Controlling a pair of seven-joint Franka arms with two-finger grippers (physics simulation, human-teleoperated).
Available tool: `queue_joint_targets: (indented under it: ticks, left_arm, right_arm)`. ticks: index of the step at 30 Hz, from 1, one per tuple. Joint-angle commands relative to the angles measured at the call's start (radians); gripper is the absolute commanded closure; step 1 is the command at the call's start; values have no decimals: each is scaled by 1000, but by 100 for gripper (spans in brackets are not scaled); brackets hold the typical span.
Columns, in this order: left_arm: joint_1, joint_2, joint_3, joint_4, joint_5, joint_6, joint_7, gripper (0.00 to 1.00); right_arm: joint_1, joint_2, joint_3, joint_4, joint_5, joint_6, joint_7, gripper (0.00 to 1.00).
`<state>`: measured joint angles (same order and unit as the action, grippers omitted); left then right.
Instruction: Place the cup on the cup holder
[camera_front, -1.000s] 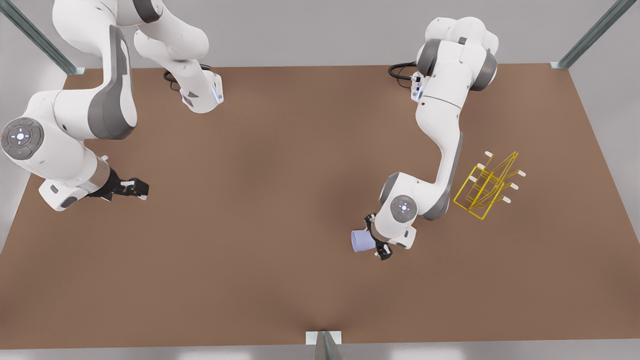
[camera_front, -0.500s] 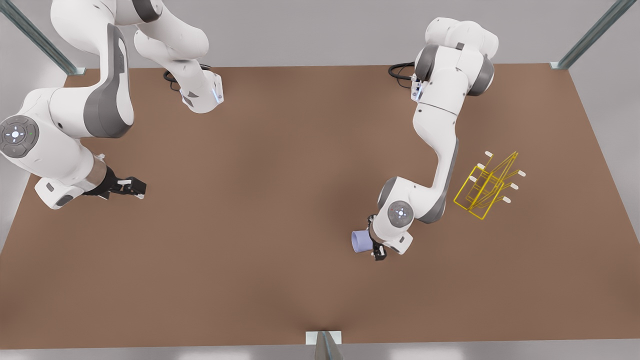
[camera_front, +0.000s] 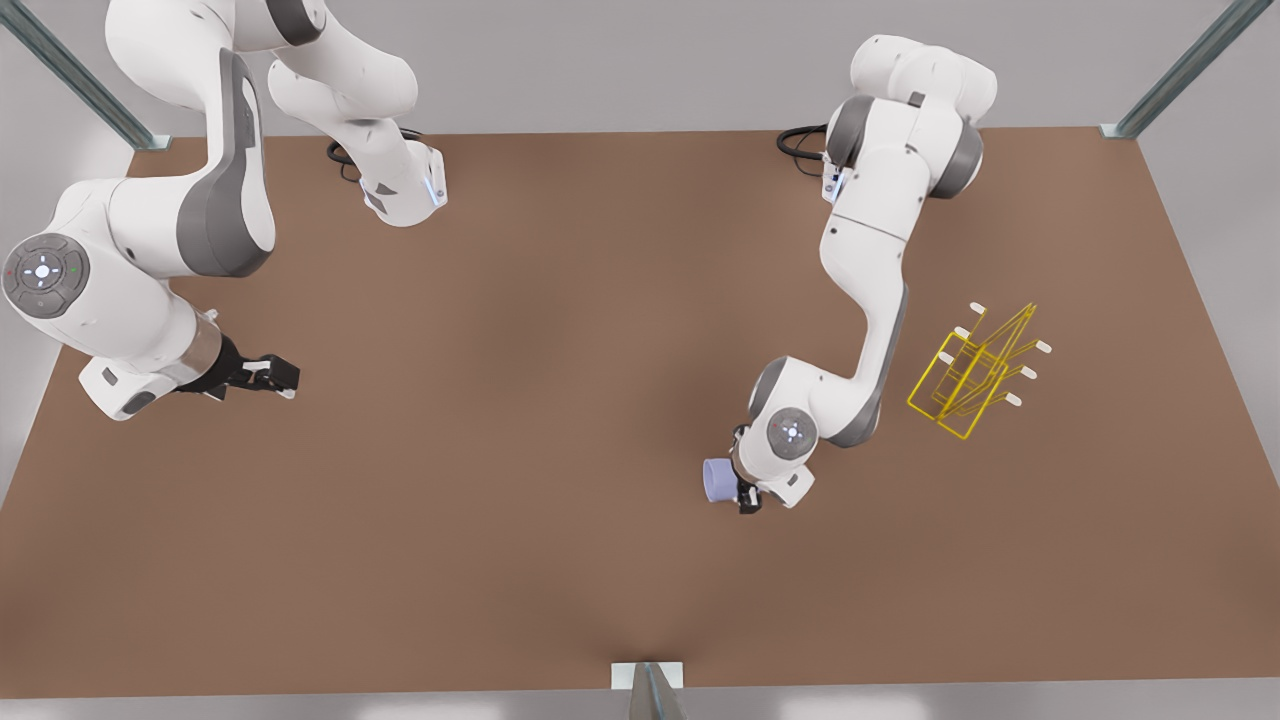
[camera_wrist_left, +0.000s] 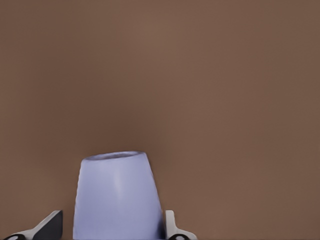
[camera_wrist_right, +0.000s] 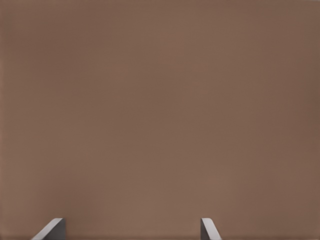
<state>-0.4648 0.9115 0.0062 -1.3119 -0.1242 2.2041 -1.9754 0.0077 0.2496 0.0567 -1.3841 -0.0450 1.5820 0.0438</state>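
Your left gripper (camera_front: 742, 484) is closing around the cup (camera_front: 718, 481), cup holder (camera_front: 972, 372) sits at about 2 o'clock; right gripper (camera_front: 272, 376) idles, fingers spread.

matt brown tabletop (camera_front: 560, 420), smooth matt lavender cup (camera_wrist_left: 116, 197), thin glossy yellow wire cup holder (camera_front: 972, 372) with white tips, glossy white arm shells
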Motion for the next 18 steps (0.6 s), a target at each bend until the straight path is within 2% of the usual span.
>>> queue_joint_targets:
  ticks: [1,6,7,8,14,16,17,18]
  left_arm:
    - [0,10,0,0,-5,8,58,0]
    - [-2,35,-12,2,-15,55,56,0]
    - [0,29,-12,2,-17,58,46,11]
    - [0,15,-12,2,-48,57,40,42]
    - [2,-8,-12,10,-52,19,46,41]
    - [-6,-95,2,16,-35,-220,1,40]
    - [-11,-144,8,37,107,-397,-52,40]
    - [-135,-178,176,23,129,-432,-48,40]
  right_arm:
    - [0,-1,0,0,1,6,5,0]
    - [0,-1,0,0,2,3,4,0]
    - [-1,-1,0,2,2,4,2,0]
    - [0,-3,0,2,1,4,5,0]
    - [-3,0,0,0,1,6,4,0]
    - [-3,0,0,0,1,6,4,0]
    - [-3,0,0,0,1,6,2,0]
    - [-3,0,0,0,1,6,-2,0]
